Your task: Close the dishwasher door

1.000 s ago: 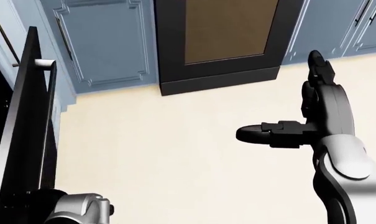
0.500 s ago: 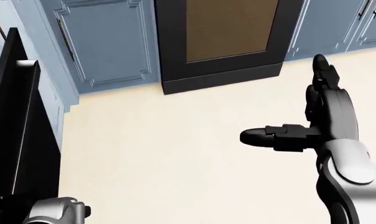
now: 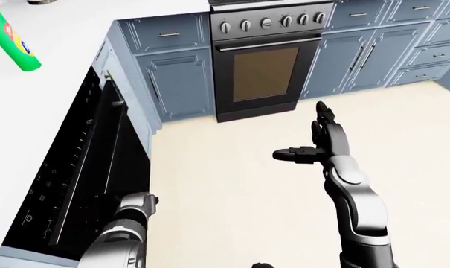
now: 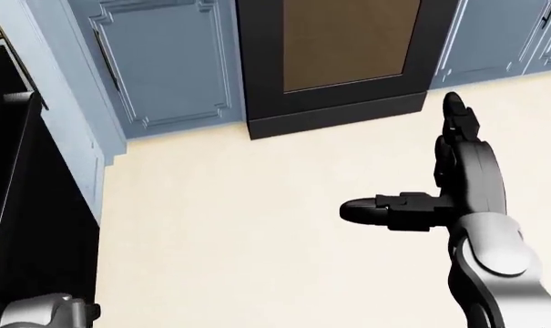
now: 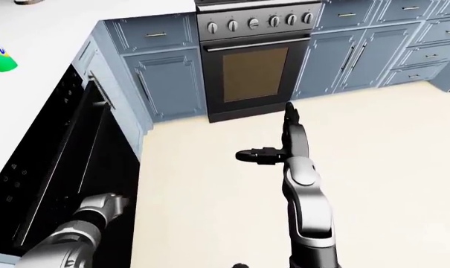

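Right hand (image 3: 323, 137) is up over the cream floor (image 3: 232, 184), spread wide and holding nothing, fingers (image 3: 323, 114) pointing to the top of the left-eye view and the thumb jutting out toward the left. Above those fingertips sits the black oven with the brown glass window (image 3: 265, 70), a row of round knobs along its top edge, and grey-blue panelled cabinets (image 3: 172, 78) run off either side of it.

Over on the far left from that hand, the tall glossy black dishwasher door (image 3: 83, 167) is nearly upright, with just a narrow dark gap showing behind its top edge under the white countertop (image 3: 46, 100). The left hand (image 3: 139, 204) is down low, at the door's lower right edge; its fingers are hidden against the dark panel, so I can't tell whether they're spread or closed. Up on the countertop, a green bottle (image 3: 13, 42) lies tilted near the left-eye view's top-left corner.
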Robot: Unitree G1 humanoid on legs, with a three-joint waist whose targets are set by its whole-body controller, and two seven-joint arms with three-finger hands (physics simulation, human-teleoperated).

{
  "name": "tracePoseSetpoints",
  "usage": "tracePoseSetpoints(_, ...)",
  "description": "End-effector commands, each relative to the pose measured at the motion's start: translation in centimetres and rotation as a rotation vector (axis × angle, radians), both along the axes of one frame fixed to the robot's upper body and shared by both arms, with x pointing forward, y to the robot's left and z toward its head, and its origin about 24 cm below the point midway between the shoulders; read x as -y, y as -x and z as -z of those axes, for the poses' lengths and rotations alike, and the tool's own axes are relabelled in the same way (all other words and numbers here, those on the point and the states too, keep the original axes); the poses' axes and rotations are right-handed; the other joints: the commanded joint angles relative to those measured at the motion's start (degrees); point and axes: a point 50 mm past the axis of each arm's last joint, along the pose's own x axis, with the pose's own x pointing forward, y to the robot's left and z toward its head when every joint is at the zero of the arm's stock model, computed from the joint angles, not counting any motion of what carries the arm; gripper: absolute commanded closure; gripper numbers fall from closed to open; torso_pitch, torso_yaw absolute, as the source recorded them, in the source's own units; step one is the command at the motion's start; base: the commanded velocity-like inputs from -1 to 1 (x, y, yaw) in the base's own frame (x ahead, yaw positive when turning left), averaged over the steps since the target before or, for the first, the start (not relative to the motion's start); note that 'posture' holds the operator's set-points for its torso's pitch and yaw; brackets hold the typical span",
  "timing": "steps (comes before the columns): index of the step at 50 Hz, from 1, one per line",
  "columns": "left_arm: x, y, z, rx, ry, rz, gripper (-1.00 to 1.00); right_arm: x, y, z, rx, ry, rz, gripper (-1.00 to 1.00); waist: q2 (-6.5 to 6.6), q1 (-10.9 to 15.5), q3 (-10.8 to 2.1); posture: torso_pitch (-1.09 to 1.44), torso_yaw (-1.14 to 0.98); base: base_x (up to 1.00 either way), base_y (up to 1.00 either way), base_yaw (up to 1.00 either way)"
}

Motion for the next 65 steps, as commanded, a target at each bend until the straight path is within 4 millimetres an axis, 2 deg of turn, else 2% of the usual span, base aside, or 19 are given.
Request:
tracePoseSetpoints(1,-0.3,1.1,1.1,-0.049,0.103,-0.044,-1.0,0.0,-0.1,-2.1,0.098,0.012,-0.004,-1.0,-0.54,0.7,-0.88,0.73,0.0,0.0,0.0,0.0)
tracePoseSetpoints(26,-2.5,1.9,1.4,-0.014,0.164,-0.067,-1.0,-0.3,-0.3,-1.2,0.087,0.012,-0.009,-1.0,0.68,1.2,-0.79,0.73,0.0,0.0,0.0,0.0)
tracePoseSetpoints(38,-3.3,2.5,1.5,-0.034,0.127,-0.081,-1.0,-0.3,-0.2,-1.0,0.084,0.009,-0.007,-1.0,0.86,1.1,-0.82,0.73,0.0,0.0,0.0,0.0)
tracePoseSetpoints(49,-4.1,3.3,1.4,-0.089,0.069,-0.113,-1.0,-0.3,-0.3,-1.9,0.091,0.015,-0.009,-1.0,0.5,0.9,-0.85,0.73,0.0,0.0,0.0,0.0)
tracePoseSetpoints(65,-4.4,3.6,1.6,-0.081,0.086,-0.132,-1.0,-0.4,-0.6,-1.4,0.087,0.016,-0.013,-1.0,0.59,1.0,-0.65,0.73,0.0,0.0,0.0,0.0)
